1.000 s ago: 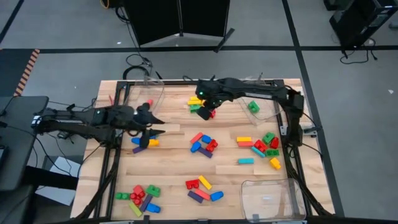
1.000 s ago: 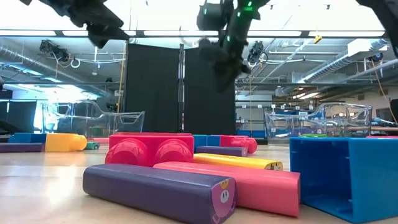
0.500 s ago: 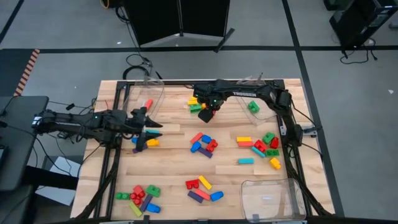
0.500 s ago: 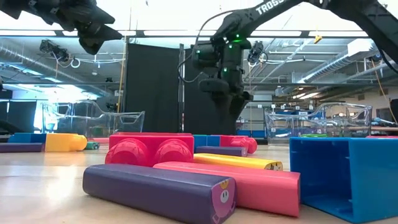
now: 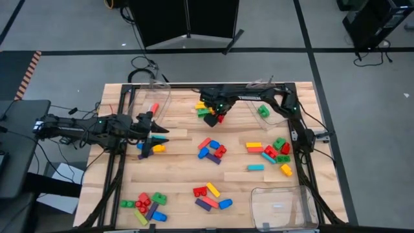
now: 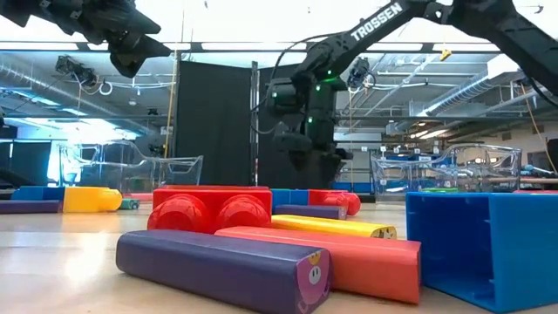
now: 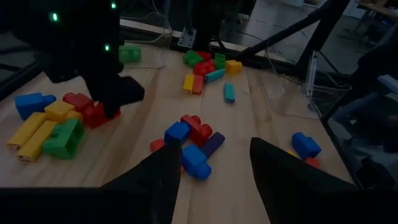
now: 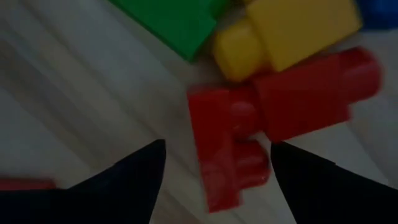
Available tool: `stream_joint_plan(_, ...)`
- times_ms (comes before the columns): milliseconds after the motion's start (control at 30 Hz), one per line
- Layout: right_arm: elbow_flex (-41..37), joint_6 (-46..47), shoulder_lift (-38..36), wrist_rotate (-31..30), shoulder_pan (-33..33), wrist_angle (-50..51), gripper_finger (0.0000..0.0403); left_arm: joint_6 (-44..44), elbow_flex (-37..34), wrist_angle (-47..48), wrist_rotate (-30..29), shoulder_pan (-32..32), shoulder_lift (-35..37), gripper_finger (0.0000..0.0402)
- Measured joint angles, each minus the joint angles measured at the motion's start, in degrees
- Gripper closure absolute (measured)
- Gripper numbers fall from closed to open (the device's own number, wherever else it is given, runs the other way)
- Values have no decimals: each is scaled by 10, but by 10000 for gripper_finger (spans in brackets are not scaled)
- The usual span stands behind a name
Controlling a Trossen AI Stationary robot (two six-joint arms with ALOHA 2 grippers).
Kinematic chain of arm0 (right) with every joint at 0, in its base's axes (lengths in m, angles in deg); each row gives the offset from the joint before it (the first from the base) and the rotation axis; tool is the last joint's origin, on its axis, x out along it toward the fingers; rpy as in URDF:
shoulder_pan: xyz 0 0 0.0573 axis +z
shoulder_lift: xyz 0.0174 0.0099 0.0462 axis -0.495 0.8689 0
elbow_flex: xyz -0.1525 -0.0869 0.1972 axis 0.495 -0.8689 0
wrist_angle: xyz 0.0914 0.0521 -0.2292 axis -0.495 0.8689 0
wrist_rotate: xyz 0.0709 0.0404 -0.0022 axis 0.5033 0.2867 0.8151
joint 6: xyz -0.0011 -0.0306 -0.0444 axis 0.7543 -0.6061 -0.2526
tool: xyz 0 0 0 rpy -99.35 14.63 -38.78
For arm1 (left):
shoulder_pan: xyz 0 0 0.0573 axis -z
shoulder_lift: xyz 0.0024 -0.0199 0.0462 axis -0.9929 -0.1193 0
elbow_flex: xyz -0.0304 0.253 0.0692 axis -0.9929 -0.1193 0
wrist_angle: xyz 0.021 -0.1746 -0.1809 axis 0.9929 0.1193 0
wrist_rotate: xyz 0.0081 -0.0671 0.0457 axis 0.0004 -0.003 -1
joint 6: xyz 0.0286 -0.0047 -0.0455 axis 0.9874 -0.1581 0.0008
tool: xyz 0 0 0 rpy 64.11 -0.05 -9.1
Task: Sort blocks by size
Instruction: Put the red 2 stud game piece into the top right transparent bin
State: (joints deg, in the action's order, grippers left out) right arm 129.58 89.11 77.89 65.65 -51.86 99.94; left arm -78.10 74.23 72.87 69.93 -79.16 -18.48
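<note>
A cluster of blocks [image 5: 206, 109] lies at the table's far middle: yellow [image 8: 286, 31], green [image 8: 180, 18] and red ones. My right gripper [image 5: 217, 115] points down over its near edge, open. Its fingers stand on either side of a small red block [image 8: 230, 155] that lies flat on the wood against another red one [image 8: 311, 93]. I cannot tell whether either finger touches it. The left wrist view shows this gripper [image 7: 112, 93] low over the red block [image 7: 93, 115]. My left gripper [image 5: 158, 134] hovers open above the table's left side, with nothing between its fingers [image 7: 155, 180].
Clear bins stand at the far left [image 5: 152, 97], at the far right [image 5: 275, 110] with a green block [image 5: 262, 110] in it, and at the near right [image 5: 278, 204]. More block piles lie mid-table [image 5: 212, 150], right [image 5: 272, 152], near left [image 5: 147, 206], near middle [image 5: 210, 194] and below the left gripper [image 5: 150, 149].
My right gripper has come down onto the near edge of the far-middle cluster, and its wrist has swung to point straight down. It now stands low over the red block on the wood.
</note>
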Motion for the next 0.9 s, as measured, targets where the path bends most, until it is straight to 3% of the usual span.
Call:
stream_joint_plan(233, 3, 7, 34, 9, 4, -2, 140, -4, 0, 0, 2, 2, 0, 204)
stream_joint_plan(433, 1, 6, 30, 1, 10, -7, 227, -1, 0, 0, 2, 2, 0, 204)
stream_joint_plan(900, -1, 4, -76, -1, 27, 60, 230, 0, 0, 0, 1, 2, 0, 204)
